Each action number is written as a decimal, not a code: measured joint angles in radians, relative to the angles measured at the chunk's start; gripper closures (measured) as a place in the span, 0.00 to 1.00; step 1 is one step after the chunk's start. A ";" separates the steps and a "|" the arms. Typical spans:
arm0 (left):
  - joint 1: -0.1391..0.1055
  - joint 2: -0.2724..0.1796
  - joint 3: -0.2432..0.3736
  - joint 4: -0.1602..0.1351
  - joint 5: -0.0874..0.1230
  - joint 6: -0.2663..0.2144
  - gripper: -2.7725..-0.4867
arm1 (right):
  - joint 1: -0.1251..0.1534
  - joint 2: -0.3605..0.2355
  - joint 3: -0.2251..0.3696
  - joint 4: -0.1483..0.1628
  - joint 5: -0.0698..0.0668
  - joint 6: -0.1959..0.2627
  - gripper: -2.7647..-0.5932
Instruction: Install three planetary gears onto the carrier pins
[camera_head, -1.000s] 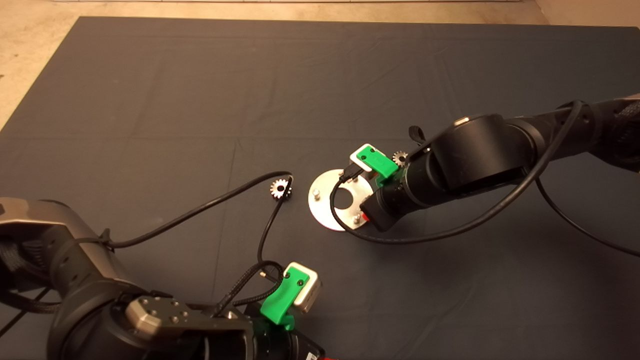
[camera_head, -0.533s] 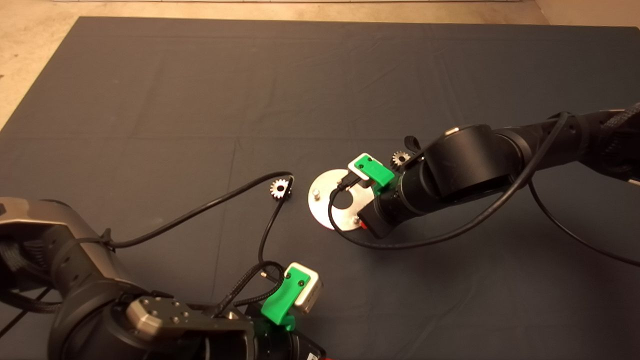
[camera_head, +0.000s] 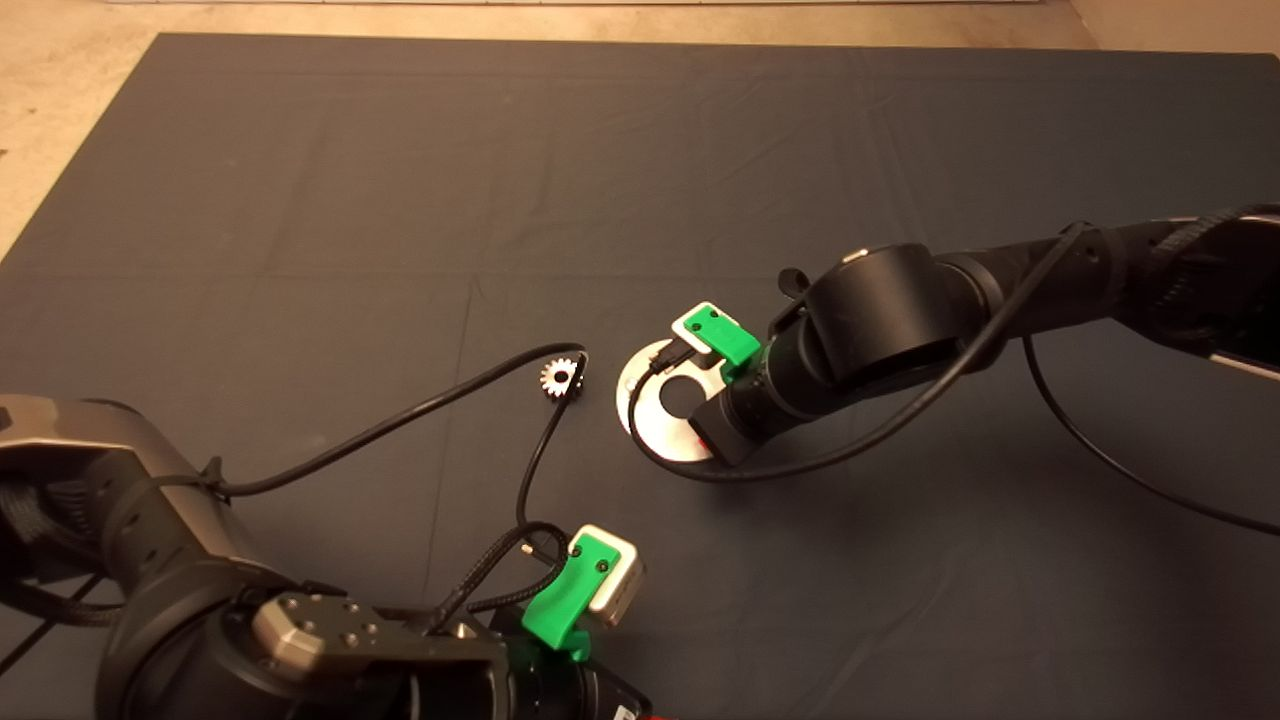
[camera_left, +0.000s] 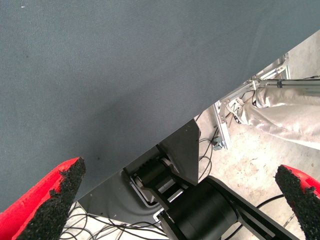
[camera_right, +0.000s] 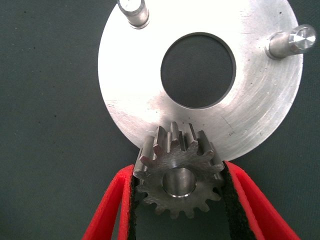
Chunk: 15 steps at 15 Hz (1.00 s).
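One gear clenched in right hand, two pins bare, left hand released.

Robotics lab or test cell, not a home. Two black cabled arms are working over a counter that is wearing a creased dark mat; bare concrete floor is showing past its edge. In the left wrist view, aluminium frame rails, loose cable tangles and a person's leg are showing beyond the mat. Machined metal parts are lying out: a steel disc and a spur gear.
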 joint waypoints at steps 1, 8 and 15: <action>0.000 0.000 0.000 0.000 0.000 0.000 0.01 | -0.002 0.005 -0.004 0.000 0.001 0.000 0.84; 0.000 0.000 0.000 0.000 0.000 0.000 0.01 | -0.004 0.005 -0.018 0.000 0.000 -0.001 0.84; 0.000 0.000 0.000 0.000 0.000 0.000 0.01 | -0.019 -0.001 0.002 -0.001 -0.001 0.000 0.84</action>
